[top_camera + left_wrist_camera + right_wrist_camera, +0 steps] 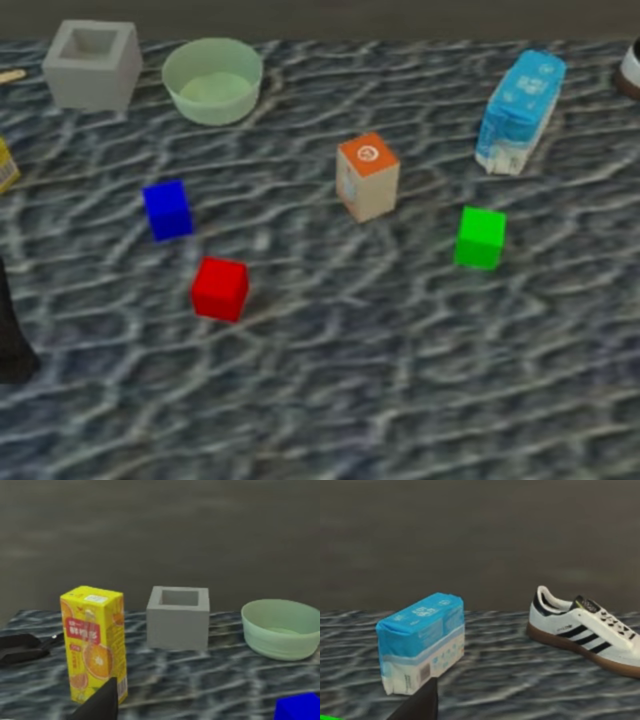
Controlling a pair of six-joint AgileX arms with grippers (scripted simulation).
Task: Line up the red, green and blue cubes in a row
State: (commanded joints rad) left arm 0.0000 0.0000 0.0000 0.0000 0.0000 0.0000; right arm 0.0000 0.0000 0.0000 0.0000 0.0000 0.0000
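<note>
Nothing is gripped yet, so I judge the task to be at its very start: the three cubes lie scattered on the worktop (400,400) and none is lined up. The blue cube (167,209) sits left of centre, with the red cube (220,289) just near-right of it, close but apart. The green cube (480,237) is well apart on the right, beyond the beige carton with an orange top (367,177) that stands between the two groups, slightly farther back.

The left end effector (100,702) shows only as a dark tip in its wrist view and a dark shape at the left edge from above; I cannot tell whether it is wide or narrow. The same goes for the right end effector (420,700), out of sight from above.

The next move probably calls for one arm to descend on a cube, likely the blue one.

The near half of the worktop is open, giving room for a row. The far edge is crowded: grey box (92,63), pale green bowl (212,80), light-blue pack (520,110). An orange juice carton (94,642) stands at the left edge, a sneaker (585,630) at the far right.
</note>
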